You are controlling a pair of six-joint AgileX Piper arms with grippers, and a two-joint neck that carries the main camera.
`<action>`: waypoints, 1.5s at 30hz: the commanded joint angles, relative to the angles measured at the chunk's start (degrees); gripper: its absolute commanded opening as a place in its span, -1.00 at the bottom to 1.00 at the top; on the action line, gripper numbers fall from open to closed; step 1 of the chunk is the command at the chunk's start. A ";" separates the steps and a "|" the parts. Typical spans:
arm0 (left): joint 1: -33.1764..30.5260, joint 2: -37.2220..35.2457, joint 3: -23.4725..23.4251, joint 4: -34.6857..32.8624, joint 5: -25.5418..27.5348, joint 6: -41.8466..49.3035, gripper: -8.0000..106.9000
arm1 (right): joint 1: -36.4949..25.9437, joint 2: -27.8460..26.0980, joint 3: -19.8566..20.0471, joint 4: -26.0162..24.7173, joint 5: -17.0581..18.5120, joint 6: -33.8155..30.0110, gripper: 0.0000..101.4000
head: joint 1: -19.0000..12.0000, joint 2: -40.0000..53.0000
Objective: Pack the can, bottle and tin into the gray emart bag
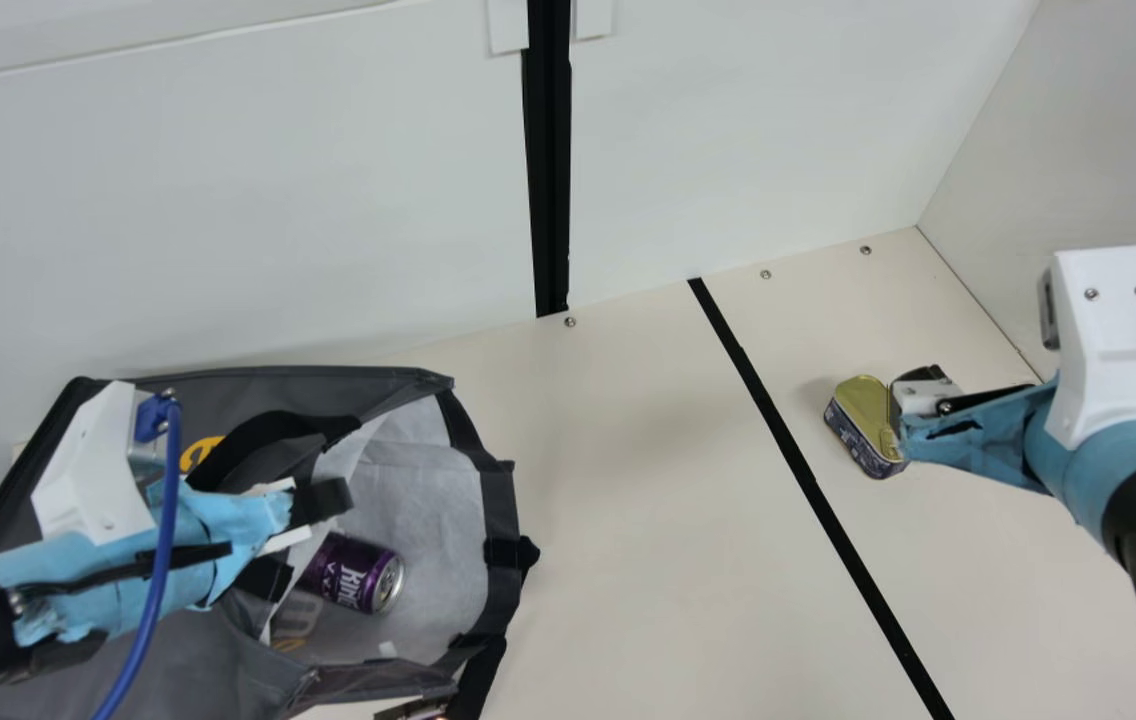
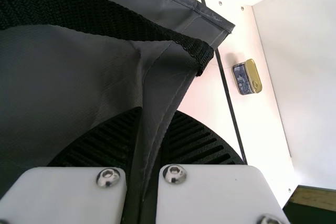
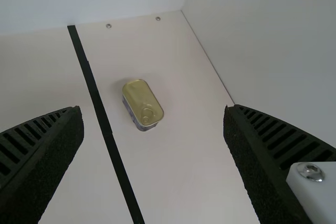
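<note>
Black, ribbed, one pair: left claw (image 1: 290, 540), closed on a fold of the rim of the gray emart bag (image 2: 63, 77), the fabric pinched between its two fingers. Blue wrapping covers the wrist behind it, with one blue cable (image 1: 168, 520) crossing over. Bag: at the main view's near left, its mouth open toward the right, pale lining, black edging, one black webbing handle (image 2: 105, 17) looped beside the pinched fold. Contents seen: one purple can (image 1: 353, 573), on its side against the lining, silver end facing the mouth. Right claw (image 1: 913, 410), likewise black and ribbed: fingers spread wide, nothing held, poised above the surface (image 1: 628, 500) at the main view's right. One tin (image 3: 142, 103), rounded oblong, gold lid with ring pull, dark printed side; lid upward, on the surface ahead of the spread fingers and apart from them, to the right of one long black stripe (image 1: 808, 470). Farther back: small screws (image 1: 766, 274) along the surface's rear edge; pale rear wall (image 1: 278, 200) with a black upright strip (image 1: 550, 160); gray-white side wall (image 1: 1108, 130) at right.
</note>
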 commanded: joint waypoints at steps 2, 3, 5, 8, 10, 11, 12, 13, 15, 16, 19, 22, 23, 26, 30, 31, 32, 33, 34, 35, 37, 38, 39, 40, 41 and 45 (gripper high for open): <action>0.00 0.00 0.00 0.00 0.00 0.00 -0.68 | -0.15 -0.48 -0.23 0.31 0.76 -0.36 0.79 | -1.30 -0.14; 0.00 0.00 0.00 0.00 0.00 0.00 -0.68 | -0.15 -0.64 -0.34 0.38 1.07 -0.47 0.79 | -1.30 -0.14; 0.00 0.00 0.00 0.00 0.00 0.00 -0.68 | -0.21 -0.96 -0.51 0.60 1.60 -0.75 0.79 | -1.30 -0.14; 0.00 0.00 0.00 0.00 0.00 0.00 -0.68 | -0.33 -1.39 -0.71 1.00 2.34 -1.18 0.79 | -1.30 -0.14; 0.00 0.00 0.00 0.00 0.00 0.00 -0.68 | -0.47 -1.68 -0.74 1.30 2.71 -1.48 0.79 | -1.30 -0.14; 0.00 0.00 0.00 0.00 0.00 0.00 -0.68 | -0.53 -1.79 -0.78 1.44 2.88 -1.64 0.79 | -1.30 -0.14; 0.00 0.00 0.00 0.00 0.00 0.00 -0.68 | -0.59 -1.91 -0.80 1.57 3.04 -1.79 0.79 | -1.30 -0.14; 0.00 0.00 0.00 0.00 0.00 0.00 -0.68 | -0.62 -2.00 -0.83 1.68 3.20 -1.92 0.79 | -1.30 -0.14; 0.00 0.00 0.00 0.00 0.00 0.00 -0.68 | -0.78 -2.15 -0.88 1.96 3.42 -2.25 0.79 | -1.30 -0.14; 0.00 0.00 0.00 0.00 0.00 0.00 -0.68 | -0.83 -2.19 -0.91 2.05 3.50 -2.37 0.79 | -1.30 -0.14; 0.00 0.00 0.00 0.00 0.00 0.00 -0.68 | -1.08 -2.25 -1.00 2.43 3.64 -2.82 0.79 | -1.30 -0.14; 0.00 0.00 0.00 0.00 0.00 0.00 -0.68 | -1.22 -2.16 -1.04 2.69 3.64 -3.12 0.79 | -1.30 -0.14; 0.00 0.00 0.00 0.00 0.00 0.00 -0.68 | -1.24 -2.09 -1.03 2.78 3.60 -3.19 0.79 | -1.30 -0.14; 0.00 0.00 0.00 0.00 0.00 0.00 -0.68 | -1.36 -1.81 -0.92 2.99 3.36 -3.37 0.79 | -1.30 -0.14; 0.00 0.00 0.00 0.00 0.00 0.00 -0.68 | -1.61 -1.15 -0.80 3.32 2.80 -3.59 0.79 | -1.30 -0.14; 0.00 0.00 0.00 0.00 0.00 0.00 -0.68 | -1.69 -0.94 -0.76 3.41 2.61 -3.66 0.79 | -1.30 -0.14; 0.00 0.00 0.00 0.00 0.00 0.00 -0.68 | -1.78 -0.71 -0.75 3.51 2.43 -3.74 0.79 | -1.30 -0.14; 0.00 0.00 0.00 0.00 0.00 0.00 -0.68 | -1.88 -0.44 -0.72 3.60 2.21 -3.81 0.79 | -1.30 -0.14; 0.00 0.00 0.00 0.00 0.00 0.00 -0.68 | -2.00 -0.17 -0.70 3.72 1.98 -3.90 0.79 | -1.30 -0.14; 0.00 0.00 0.00 0.00 0.00 0.00 -0.68 | -2.14 0.11 -0.73 3.86 1.78 -4.03 0.79 | -1.30 -0.14; 0.00 0.00 0.00 0.00 0.00 0.00 -0.68 | -2.48 0.77 -0.76 4.20 1.30 -4.35 0.79 | -1.30 -0.14; 0.00 0.00 0.00 0.00 0.00 0.00 -0.68 | -2.63 1.12 -0.77 4.35 1.04 -4.48 0.79 | -1.30 -0.14; 0.00 0.00 0.00 0.00 0.00 0.00 -0.68 | -2.86 1.47 -0.78 4.56 0.77 -4.68 0.79 | -1.30 -0.14; 0.00 0.00 0.00 0.00 0.00 0.00 -0.68 | -3.05 1.82 -0.81 4.72 0.52 -4.84 0.79 | -1.30 -0.14; 0.00 0.00 0.00 0.00 0.00 0.00 -0.68 | -3.25 2.21 -0.83 4.89 0.22 -4.99 0.79 | -1.30 -0.14; 0.00 0.00 0.00 0.00 0.00 0.00 -0.68 | -4.34 3.82 -0.93 5.82 -1.05 -5.84 0.79 | -1.30 -0.14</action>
